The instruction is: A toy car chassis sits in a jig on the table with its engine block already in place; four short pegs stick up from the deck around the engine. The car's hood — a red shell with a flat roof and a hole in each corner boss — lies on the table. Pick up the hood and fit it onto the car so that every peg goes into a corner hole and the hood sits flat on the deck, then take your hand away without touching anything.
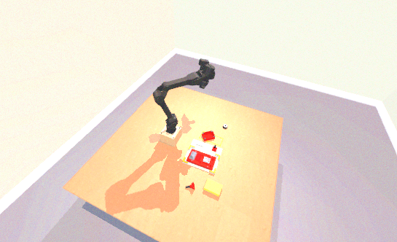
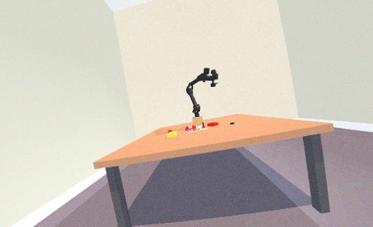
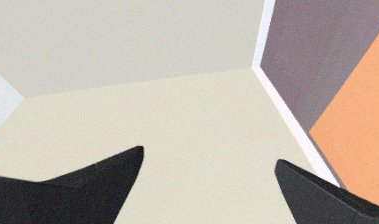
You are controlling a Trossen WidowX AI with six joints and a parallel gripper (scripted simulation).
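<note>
The red hood (image 1: 208, 135) (image 2: 213, 124) lies on the table (image 1: 245, 182) (image 2: 224, 137) (image 3: 360, 135), just beside the jig (image 1: 201, 143) that bears the chassis (image 1: 202, 159) (image 2: 190, 129), and high above the table is the gripper (image 3: 209, 159), with its fingers standing wide apart.

No text, label, brand, number or sign can be read in any of the three views.
</note>
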